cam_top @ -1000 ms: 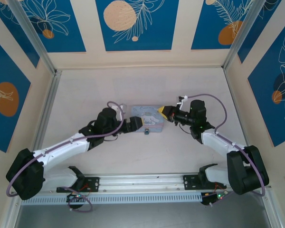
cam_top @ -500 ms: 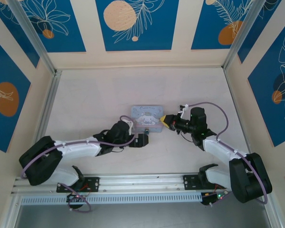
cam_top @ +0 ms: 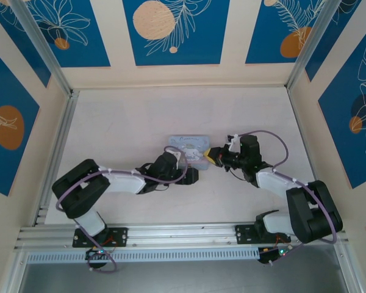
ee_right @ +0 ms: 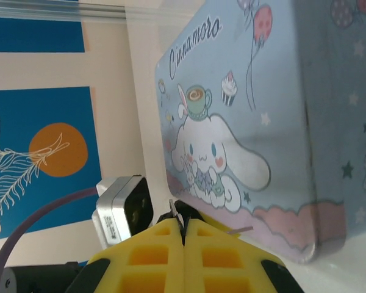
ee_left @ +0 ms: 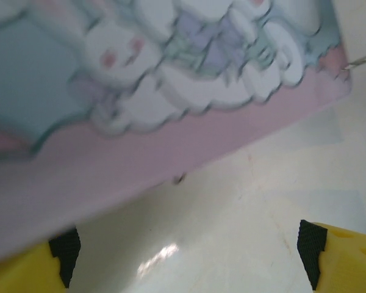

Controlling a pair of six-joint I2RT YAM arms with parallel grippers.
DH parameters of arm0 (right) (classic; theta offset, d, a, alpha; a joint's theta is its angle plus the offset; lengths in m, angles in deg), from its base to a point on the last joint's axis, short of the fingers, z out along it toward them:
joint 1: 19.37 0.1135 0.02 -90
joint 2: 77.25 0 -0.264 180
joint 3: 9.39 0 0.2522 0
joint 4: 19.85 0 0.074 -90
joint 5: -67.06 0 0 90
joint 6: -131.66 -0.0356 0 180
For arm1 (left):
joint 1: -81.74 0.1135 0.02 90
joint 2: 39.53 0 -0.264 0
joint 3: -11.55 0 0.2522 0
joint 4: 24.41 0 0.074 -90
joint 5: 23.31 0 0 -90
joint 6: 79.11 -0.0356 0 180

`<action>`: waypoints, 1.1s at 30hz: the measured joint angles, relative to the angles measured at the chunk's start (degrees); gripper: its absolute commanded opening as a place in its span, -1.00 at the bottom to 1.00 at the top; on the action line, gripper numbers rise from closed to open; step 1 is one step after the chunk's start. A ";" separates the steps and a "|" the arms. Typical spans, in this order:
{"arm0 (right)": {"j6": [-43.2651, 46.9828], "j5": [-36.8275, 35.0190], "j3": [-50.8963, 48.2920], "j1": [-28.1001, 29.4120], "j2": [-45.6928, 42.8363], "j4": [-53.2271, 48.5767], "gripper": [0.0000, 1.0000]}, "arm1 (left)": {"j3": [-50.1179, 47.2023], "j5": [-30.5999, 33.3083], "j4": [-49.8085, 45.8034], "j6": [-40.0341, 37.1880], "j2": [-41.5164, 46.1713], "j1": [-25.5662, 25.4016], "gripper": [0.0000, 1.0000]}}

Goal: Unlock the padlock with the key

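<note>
A: Your left arm has folded in low since a second ago, bringing the left gripper to the near edge of the Cinnamoroll tin. The right gripper has come down beside the tin's right end.
B: You have the left fingers spread wide over bare table, and the right ones pressed together on what looks like the key.
A: That key is thin, stiff and slippery, so keep your pinch on its bow. The padlock may be the dark speck at the tin's lower edge, but it is too blurred to be sure.
B: It's light and will skate, so grip its body. The tin wall crowds your approach.
</note>
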 measured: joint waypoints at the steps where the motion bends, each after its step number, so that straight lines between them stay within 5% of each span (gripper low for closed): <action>1: 0.02 0.20 0.68 -0.35 0.96 0.31 -1.00 | 0.61 0.15 0.24 -0.20 -0.79 0.11 0.85; 20: -0.04 0.83 4.15 -3.06 4.17 2.16 -1.00 | 3.82 0.44 5.14 -5.42 -5.92 0.81 0.77; 33: -0.04 1.18 4.15 -3.06 2.45 0.98 -1.00 | 3.69 7.80 4.13 -8.04 -5.92 0.37 0.75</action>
